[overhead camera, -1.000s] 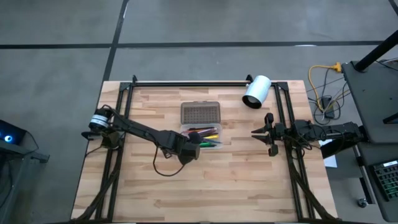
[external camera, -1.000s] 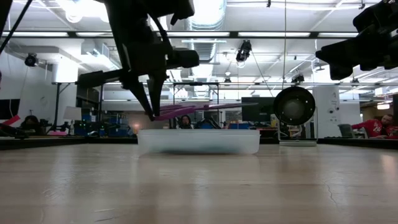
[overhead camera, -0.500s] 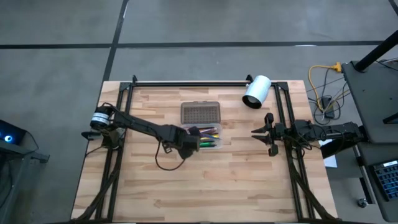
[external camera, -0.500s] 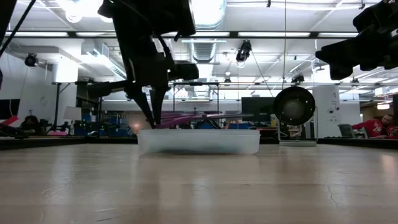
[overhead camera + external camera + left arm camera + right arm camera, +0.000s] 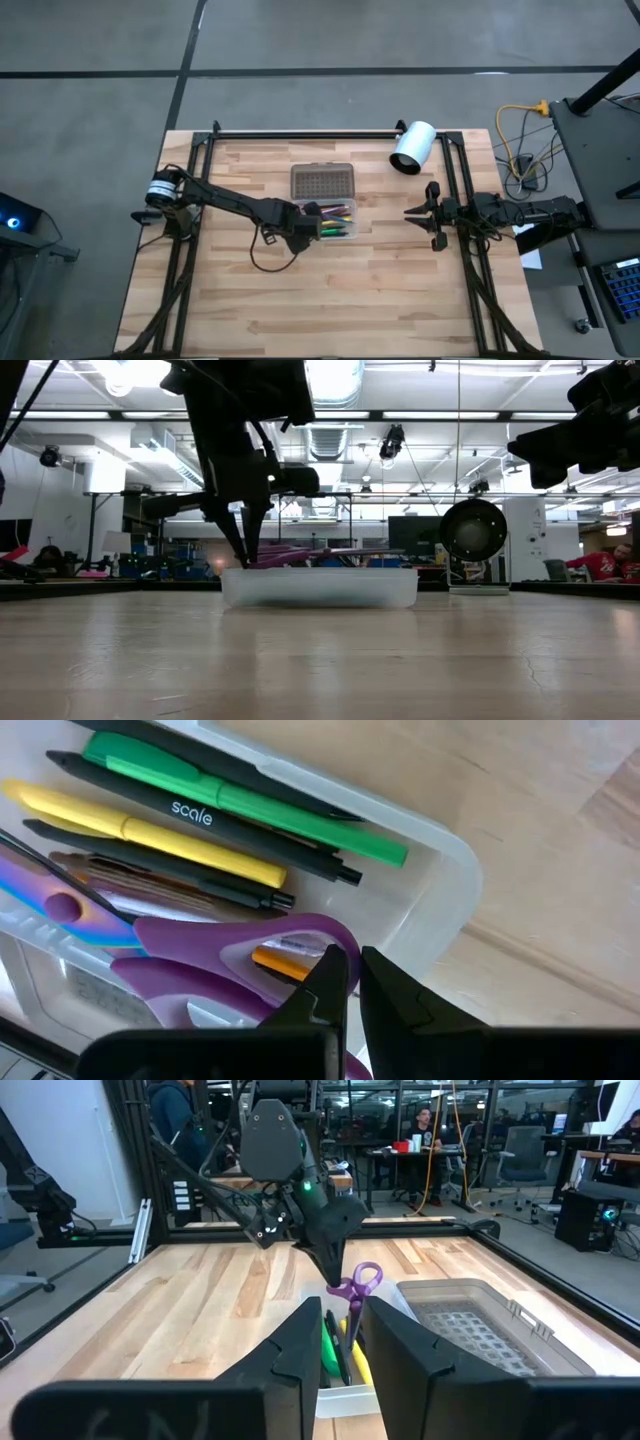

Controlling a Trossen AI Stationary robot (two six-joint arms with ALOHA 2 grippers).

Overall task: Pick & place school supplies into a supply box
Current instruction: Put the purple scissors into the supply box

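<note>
Wood-plank desk (image 5: pixel 330 290), open lab behind. Left gripper (image 5: pixel 348 982) over near end of supply box (image 5: pixel 325 200) at desk centre, fingers (image 5: pixel 322 988) pinched on handle loop of scissors (image 5: pixel 215 948), blades angled over pens inside; probably being lowered in. Box clear, dotted grey lid folded open behind. Green pen (image 5: pixel 240 804), yellow pen (image 5: pixel 150 835), dark ones already in. Right gripper (image 5: pixel 432 215) parked at right edge, fingers slightly apart, empty.

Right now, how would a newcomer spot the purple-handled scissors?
Find the clear plastic supply box mid-table, beside its grey dotted lid. At its left end the left gripper pinches the purple-handled scissors, the only looped handles among straight pens.
</note>
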